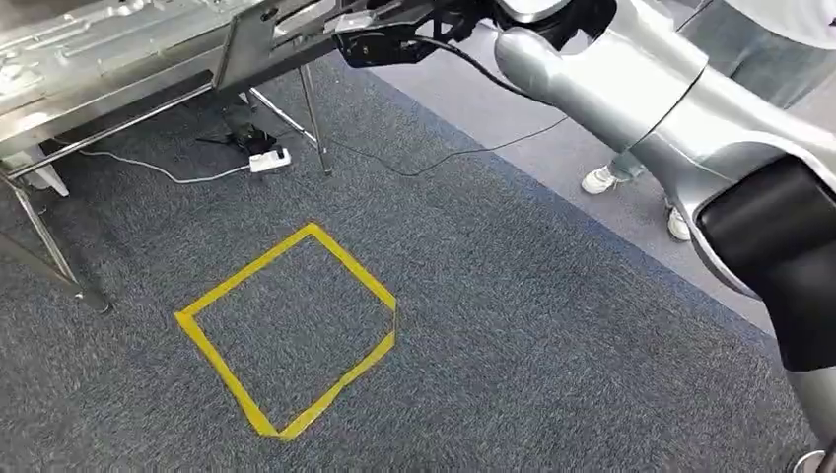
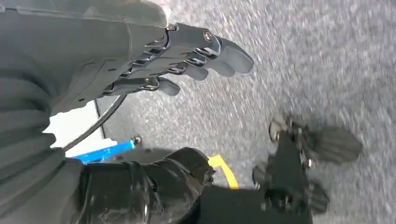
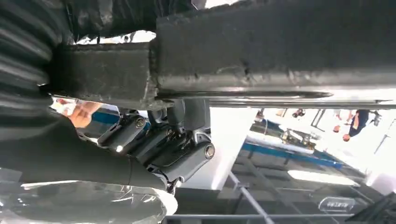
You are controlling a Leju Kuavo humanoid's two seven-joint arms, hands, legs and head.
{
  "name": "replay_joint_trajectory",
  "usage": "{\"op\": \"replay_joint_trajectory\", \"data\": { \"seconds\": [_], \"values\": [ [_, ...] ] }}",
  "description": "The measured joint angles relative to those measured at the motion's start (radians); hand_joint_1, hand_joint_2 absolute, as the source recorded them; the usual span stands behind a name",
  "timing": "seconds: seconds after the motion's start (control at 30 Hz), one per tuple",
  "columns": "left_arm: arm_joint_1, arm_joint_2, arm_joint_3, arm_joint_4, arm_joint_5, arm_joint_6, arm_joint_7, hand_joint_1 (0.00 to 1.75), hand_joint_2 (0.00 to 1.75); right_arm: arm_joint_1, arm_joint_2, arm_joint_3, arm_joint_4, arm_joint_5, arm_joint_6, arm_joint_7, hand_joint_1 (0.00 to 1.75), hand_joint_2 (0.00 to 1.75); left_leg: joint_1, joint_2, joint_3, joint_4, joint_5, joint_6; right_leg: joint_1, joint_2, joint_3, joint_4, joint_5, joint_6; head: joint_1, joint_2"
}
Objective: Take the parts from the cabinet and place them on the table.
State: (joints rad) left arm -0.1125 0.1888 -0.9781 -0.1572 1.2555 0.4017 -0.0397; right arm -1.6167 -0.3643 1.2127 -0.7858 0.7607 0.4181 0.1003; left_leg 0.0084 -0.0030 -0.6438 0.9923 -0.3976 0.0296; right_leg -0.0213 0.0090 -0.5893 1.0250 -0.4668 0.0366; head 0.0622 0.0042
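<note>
A large stamped silver metal part (image 1: 118, 49) lies across the top left of the head view, above thin metal table legs (image 1: 313, 118). My right arm reaches up to it, and my right hand (image 1: 380, 39) sits at its near edge. In the right wrist view, the fingers (image 3: 163, 144) curl around the part's dark edge (image 3: 280, 56), gripping it. My left hand (image 2: 187, 60) hangs over the grey carpet with its fingers stretched out and nothing in it.
A yellow tape square (image 1: 296, 330) marks the grey carpet below me. A white power strip (image 1: 268, 158) and cables lie under the table. Another table leg (image 1: 59, 256) stands at the left. A person's white shoes (image 1: 601, 179) are at the right.
</note>
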Motion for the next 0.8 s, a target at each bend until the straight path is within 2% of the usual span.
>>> {"op": "replay_joint_trajectory", "data": {
  "seconds": [0.03,0.1,0.13,0.17,0.2,0.27,0.3,0.33,0.37,0.43,0.47,0.5,0.53,0.57,0.63,0.67,0.7,0.73,0.8],
  "values": [
    [0.0,0.0,0.0,0.0,0.0,0.0,0.0,0.0,1.75,-0.002,0.0,0.0,0.0,0.0,0.0,0.0,1.75,1.75,-0.001,0.001,0.007,-0.001,-0.007,0.011,0.001,-0.001,-0.028,0.058,-0.028,-0.003,0.001,0.0],
    [-0.002,0.0,0.0,0.0,0.0,0.0,0.0,0.0,1.75,0.002,-0.002,0.0,-0.001,-0.003,0.001,-0.001,1.75,1.75,-0.004,0.002,0.019,0.002,-0.02,0.022,0.005,0.0,-0.12,0.221,-0.083,-0.004,0.002,0.0],
    [-0.003,0.001,0.0,0.0,0.0,0.0,0.0,0.0,1.75,0.006,-0.003,0.0,-0.001,-0.004,0.002,-0.001,1.75,1.75,-0.006,0.001,0.026,0.004,-0.028,0.024,0.004,-0.001,-0.169,0.293,-0.097,-0.003,0.002,0.0],
    [-0.003,0.001,0.0,0.0,0.0,0.0,0.001,0.0,1.75,0.01,-0.003,0.0,-0.001,-0.005,0.003,-0.001,1.75,1.75,-0.008,-0.001,0.034,0.006,-0.036,0.024,0.004,-0.001,-0.193,0.311,-0.082,-0.003,0.001,0.0],
    [-0.003,0.001,0.0,0.0,0.0,0.0,0.002,0.0,1.75,0.012,-0.006,0.0,-0.001,-0.005,0.004,0.0,1.75,1.75,-0.008,-0.004,0.042,0.01,-0.045,0.024,0.004,-0.001,-0.191,0.281,-0.045,-0.005,0.002,0.0],
    [-0.001,0.001,0.0,0.0,0.0,0.0,0.004,0.0,1.75,0.009,-0.008,0.0,-0.001,-0.005,0.004,0.0,1.75,1.75,-0.009,-0.009,0.057,0.022,-0.066,0.02,0.006,-0.001,-0.135,0.12,0.064,-0.013,0.002,0.0],
    [0.0,0.001,0.0,0.0,-0.001,0.0,0.005,0.0,1.75,0.006,-0.008,0.0,-0.001,-0.005,0.004,0.0,1.75,1.75,-0.009,-0.01,0.06,0.028,-0.078,0.016,0.009,-0.001,-0.104,0.034,0.107,-0.019,0.001,0.0],
    [-0.001,0.001,0.0,0.0,-0.002,0.0,0.005,0.0,1.75,0.003,-0.008,0.0,-0.001,-0.005,0.005,0.0,1.75,1.75,-0.015,-0.011,0.058,0.036,-0.086,0.009,0.017,0.001,-0.085,0.019,0.084,-0.021,0.0,0.0],
    [-0.003,0.001,0.0,0.0,-0.003,0.0,0.005,0.0,1.75,0.003,-0.006,0.0,-0.005,-0.005,0.005,0.0,1.75,1.75,-0.013,-0.011,0.057,0.036,-0.09,0.006,0.014,0.001,-0.085,0.011,0.082,-0.024,-0.003,0.0],
    [-0.005,0.001,-0.001,0.0,-0.003,-0.002,0.006,0.0,1.75,0.004,-0.006,0.0,-0.005,-0.005,0.008,0.0,1.75,1.75,-0.01,-0.011,0.061,0.027,-0.093,-0.001,0.018,0.002,-0.085,0.009,0.075,-0.034,-0.003,0.0],
    [-0.005,0.001,-0.001,0.0,-0.003,-0.003,0.007,0.0,1.75,0.002,-0.006,0.0,-0.005,-0.005,0.008,0.0,1.75,1.75,-0.016,-0.011,0.067,0.026,-0.098,-0.007,0.012,0.002,-0.078,0.0,0.074,-0.037,-0.003,0.0],
    [-0.004,0.002,-0.002,0.0,-0.003,-0.004,0.01,0.0,1.75,0.003,-0.005,0.0,-0.008,-0.006,0.006,0.0,1.75,1.75,-0.011,-0.009,0.062,0.034,-0.107,-0.012,0.008,0.001,-0.065,-0.009,0.073,-0.039,-0.003,0.0],
    [-0.004,0.002,-0.003,0.0,-0.006,-0.005,0.011,0.0,1.75,0.003,-0.006,0.0,-0.008,-0.008,0.005,0.002,1.75,1.75,-0.01,-0.006,0.046,0.075,-0.124,-0.018,0.007,-0.001,-0.056,-0.013,0.069,-0.046,-0.007,0.0],
    [-0.005,0.002,-0.005,0.0,-0.009,-0.005,0.015,0.0,1.75,0.004,-0.006,0.0,-0.008,-0.012,0.002,0.007,1.75,1.75,-0.007,-0.005,0.007,0.147,-0.151,-0.023,0.007,-0.001,-0.05,-0.015,0.065,-0.05,-0.005,0.0],
    [-0.003,0.005,-0.007,0.0,-0.009,-0.005,0.018,0.0,1.75,0.016,-0.006,0.0,-0.013,-0.017,0.003,0.014,1.75,1.75,-0.002,-0.004,-0.087,0.3,-0.196,-0.029,0.008,-0.001,-0.037,-0.014,0.052,-0.05,-0.006,0.0],
    [-0.001,0.005,-0.007,0.0,-0.009,-0.005,0.019,0.0,1.75,0.025,-0.006,0.0,-0.015,-0.018,0.005,0.016,1.75,1.75,0.0,-0.004,-0.117,0.335,-0.191,-0.033,0.007,0.0,-0.028,-0.014,0.045,-0.05,-0.006,0.0],
    [0.0,0.005,-0.007,0.0,-0.009,-0.005,0.019,0.0,1.75,0.034,-0.006,0.0,-0.017,-0.02,0.005,0.019,1.75,1.75,0.003,-0.004,-0.125,0.321,-0.158,-0.035,0.007,0.001,-0.017,-0.014,0.037,-0.048,-0.007,0.0],
    [0.0,0.005,-0.007,0.0,-0.009,-0.005,0.019,0.0,1.75,0.037,-0.006,0.0,-0.019,-0.022,0.005,0.019,1.75,1.75,0.006,-0.003,-0.109,0.258,-0.105,-0.036,0.006,0.002,-0.006,-0.014,0.028,-0.044,-0.006,0.0],
    [0.002,0.006,-0.008,0.0,-0.009,-0.004,0.019,0.0,1.75,0.036,-0.007,0.0,-0.022,-0.022,0.005,0.023,1.75,1.75,0.009,-0.001,-0.036,0.066,0.011,-0.033,0.004,0.002,0.018,-0.013,0.008,-0.035,-0.006,0.0]
  ]
}}
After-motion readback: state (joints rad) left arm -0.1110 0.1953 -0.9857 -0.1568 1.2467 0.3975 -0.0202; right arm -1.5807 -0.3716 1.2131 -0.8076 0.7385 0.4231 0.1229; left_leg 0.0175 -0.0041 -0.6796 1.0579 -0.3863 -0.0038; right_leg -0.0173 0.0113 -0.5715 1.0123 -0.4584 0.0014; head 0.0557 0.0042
